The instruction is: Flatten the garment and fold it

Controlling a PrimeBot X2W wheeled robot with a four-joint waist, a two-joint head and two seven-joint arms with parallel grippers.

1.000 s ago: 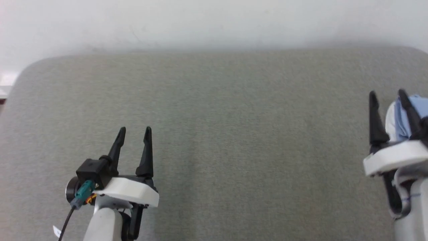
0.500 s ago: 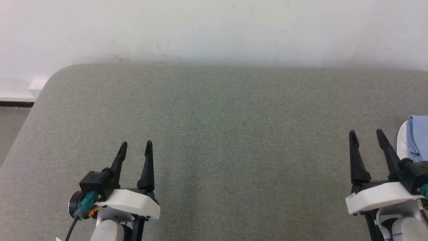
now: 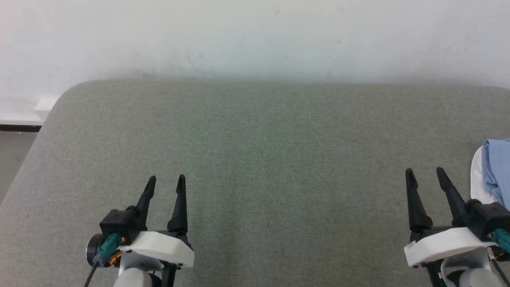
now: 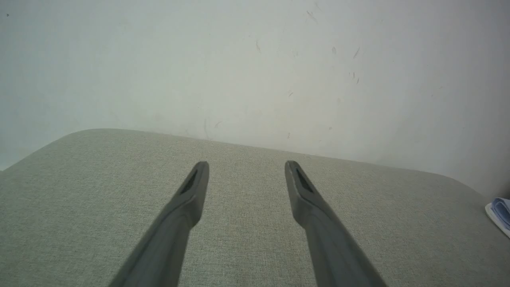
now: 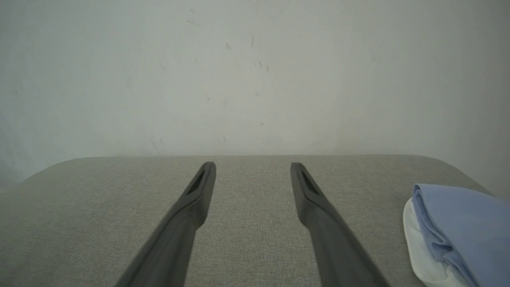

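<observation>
The garment [image 3: 494, 167], light blue with a white edge, lies folded at the right edge of the grey table [image 3: 255, 151]; most of it is cut off by the frame. The right wrist view shows the garment [image 5: 458, 231] folded over itself just right of my fingers, and a sliver of the garment [image 4: 500, 211] sits at the far right of the left wrist view. My right gripper [image 3: 426, 175] stands open just left of it, not touching. My left gripper [image 3: 166, 181] is open over bare table at the lower left.
A pale wall [image 3: 255, 36] rises behind the table's far edge. The table's rounded left corner [image 3: 67, 91] drops off to a floor strip [image 3: 12, 147] at the far left. Bare grey cloth surface lies between the two grippers.
The head camera has shifted, showing more of the table's left side. My right gripper has drawn back from the garment, which now lies to its right. The left gripper has not visibly moved.
</observation>
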